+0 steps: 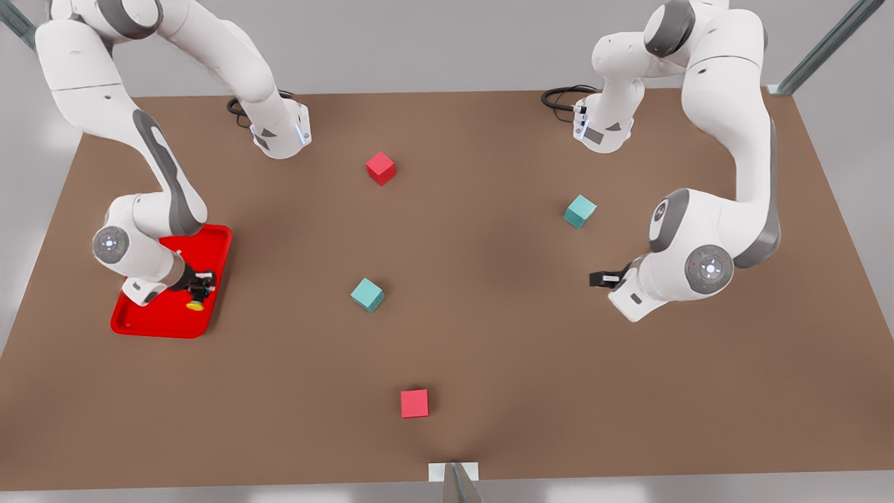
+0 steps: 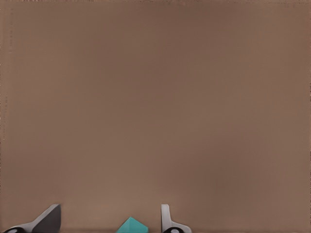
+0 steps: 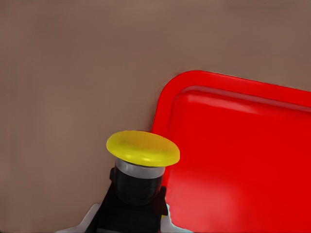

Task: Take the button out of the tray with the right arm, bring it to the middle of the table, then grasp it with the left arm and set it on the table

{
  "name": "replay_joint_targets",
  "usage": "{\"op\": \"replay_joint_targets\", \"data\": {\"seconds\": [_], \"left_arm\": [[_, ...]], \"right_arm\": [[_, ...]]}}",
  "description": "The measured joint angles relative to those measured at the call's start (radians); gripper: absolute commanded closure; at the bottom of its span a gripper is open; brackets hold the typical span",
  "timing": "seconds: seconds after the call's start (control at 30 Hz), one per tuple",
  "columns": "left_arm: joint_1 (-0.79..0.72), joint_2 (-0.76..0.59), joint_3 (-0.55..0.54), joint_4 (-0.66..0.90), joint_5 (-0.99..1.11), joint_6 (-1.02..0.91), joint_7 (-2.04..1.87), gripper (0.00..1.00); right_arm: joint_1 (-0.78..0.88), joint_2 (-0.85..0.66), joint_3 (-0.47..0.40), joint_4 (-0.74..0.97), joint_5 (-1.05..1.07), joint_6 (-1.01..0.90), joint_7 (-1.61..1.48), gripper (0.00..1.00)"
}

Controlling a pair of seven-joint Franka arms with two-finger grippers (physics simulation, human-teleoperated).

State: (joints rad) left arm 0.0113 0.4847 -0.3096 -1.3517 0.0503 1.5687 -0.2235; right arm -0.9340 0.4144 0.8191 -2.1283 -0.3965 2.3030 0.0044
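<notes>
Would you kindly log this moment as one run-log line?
right hand: shut on button, over tray | left hand: open, waiting above table | handover: not yet done

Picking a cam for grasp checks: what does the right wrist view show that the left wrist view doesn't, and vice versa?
Right wrist view alone: the right gripper shut on the black base of the tiny yellow-capped button, held beside a rounded corner of the shallow bright red tray.

Left wrist view alone: the left gripper, open, with a teal cube between its fingertips.

Shared: the plain matte brown table.
</notes>
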Motion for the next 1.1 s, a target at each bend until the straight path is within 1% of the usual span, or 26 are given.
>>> {"op": "replay_joint_targets", "data": {"seconds": [0.07,0.1,0.13,0.17,0.27,0.3,0.37,0.43,0.53,0.57,0.67,0.87,0.9,0.93,0.97,1.1], "left_arm": [[0.012,-0.005,-0.002,0.023,-0.003,-0.001,-0.001,0.00],[0.021,-0.008,-0.002,0.043,-0.004,-0.002,-0.001,0.00],[0.030,-0.011,-0.002,0.068,-0.006,-0.003,-0.002,0.00],[0.037,-0.036,-0.003,0.087,-0.009,-0.012,-0.002,0.00],[0.041,-0.074,-0.009,0.106,-0.022,-0.039,-0.003,0.00],[0.041,-0.092,-0.010,0.122,-0.025,-0.046,-0.004,0.00],[0.045,-0.114,-0.011,0.138,-0.029,-0.061,-0.005,0.00],[0.042,-0.153,-0.012,0.143,-0.031,-0.071,-0.007,0.00],[0.041,-0.158,-0.011,0.138,-0.031,-0.079,-0.009,0.00],[0.032,-0.150,-0.011,0.136,-0.031,-0.081,-0.010,0.00],[0.026,-0.130,-0.011,0.133,-0.028,-0.082,-0.013,0.00],[0.034,-0.131,-0.007,0.133,-0.026,-0.085,-0.019,0.00],[0.035,-0.132,-0.005,0.133,-0.025,-0.085,-0.019,0.00],[0.035,-0.131,-0.004,0.132,-0.025,-0.086,-0.020,0.00],[0.035,-0.130,-0.003,0.132,-0.025,-0.086,-0.020,0.00],[0.042,-0.130,0.000,0.132,-0.023,-0.087,-0.022,0.00]], "right_arm": [[0.150,-0.005,-0.009,0.059,0.078,-0.049,0.034,0.50],[0.239,-0.004,-0.039,0.094,0.117,-0.072,0.055,0.50],[0.347,-0.002,-0.093,0.140,0.157,-0.097,0.076,0.50],[0.468,0.000,-0.163,0.185,0.204,-0.120,0.099,0.50],[0.898,0.057,-0.455,0.385,0.346,-0.196,0.170,0.50],[1.013,0.086,-0.531,0.459,0.389,-0.225,0.195,0.50],[1.202,0.163,-0.640,0.602,0.471,-0.277,0.249,0.49],[1.401,0.245,-0.789,0.736,0.569,-0.325,0.303,0.49],[1.561,0.404,-0.916,0.966,0.696,-0.390,0.376,0.49],[1.596,0.446,-0.941,1.012,0.728,-0.404,0.398,0.49],[1.657,0.527,-0.959,1.089,0.790,-0.419,0.458,0.49],[1.713,0.582,-0.960,1.104,0.827,-0.393,0.551,0.45],[1.716,0.594,-0.960,1.105,0.829,-0.384,0.565,0.43],[1.717,0.602,-0.960,1.105,0.830,-0.375,0.577,0.28],[1.719,0.610,-0.960,1.108,0.831,-0.367,0.589,0.00],[1.721,0.623,-0.960,1.130,0.832,-0.350,0.630,0.00]]}}
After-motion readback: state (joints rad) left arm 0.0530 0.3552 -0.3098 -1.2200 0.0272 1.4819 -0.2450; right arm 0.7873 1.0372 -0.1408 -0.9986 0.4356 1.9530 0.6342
